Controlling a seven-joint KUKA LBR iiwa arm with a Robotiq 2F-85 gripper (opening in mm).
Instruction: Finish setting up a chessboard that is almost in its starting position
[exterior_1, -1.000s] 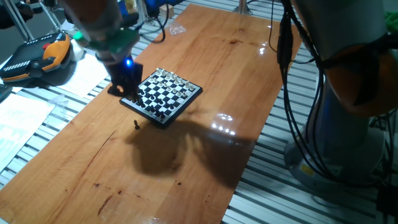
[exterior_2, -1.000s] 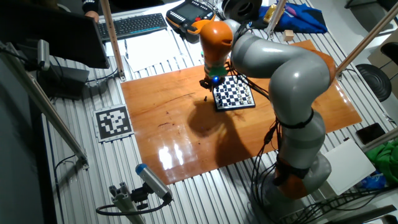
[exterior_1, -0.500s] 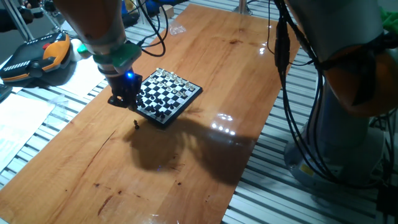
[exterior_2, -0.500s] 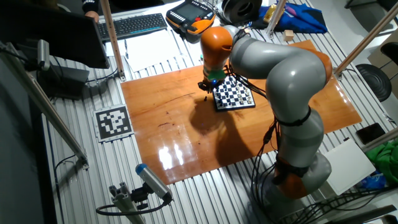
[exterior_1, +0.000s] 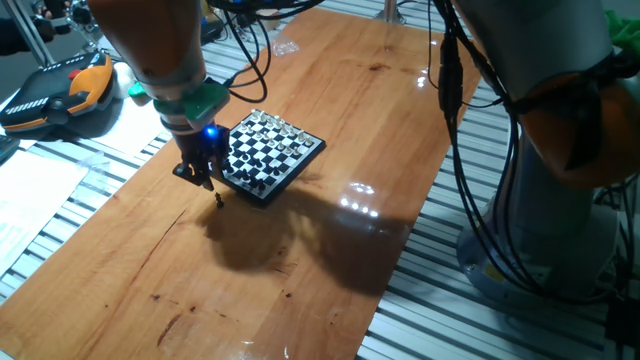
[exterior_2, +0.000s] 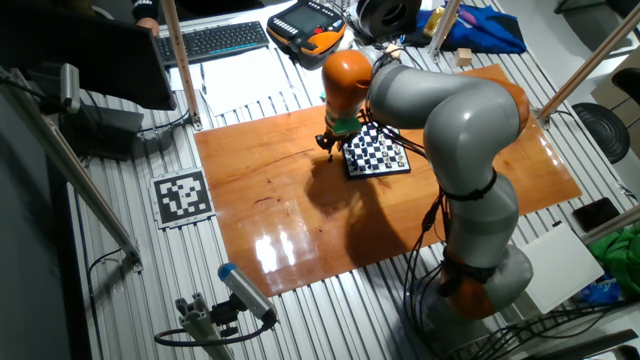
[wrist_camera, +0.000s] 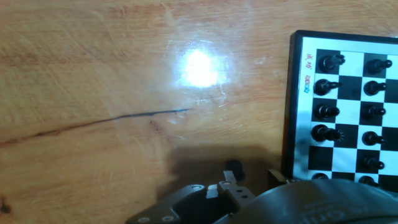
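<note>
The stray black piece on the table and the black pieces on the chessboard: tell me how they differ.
The stray black piece stands on bare wood beside the chessboard, while the black pieces on the board sit on checkered squares. The stray piece is alone, just below the gripper; the board pieces are lined up in two files along the edge. The hand view shows one empty square in that lineup. All are tiny and dark; the stray piece's exact type is hard to tell.

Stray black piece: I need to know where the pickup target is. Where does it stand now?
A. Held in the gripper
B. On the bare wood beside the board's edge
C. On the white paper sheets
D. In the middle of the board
B. The stray black piece stands alone on the wooden table, just off the chessboard and near the gripper that hangs above.
</note>
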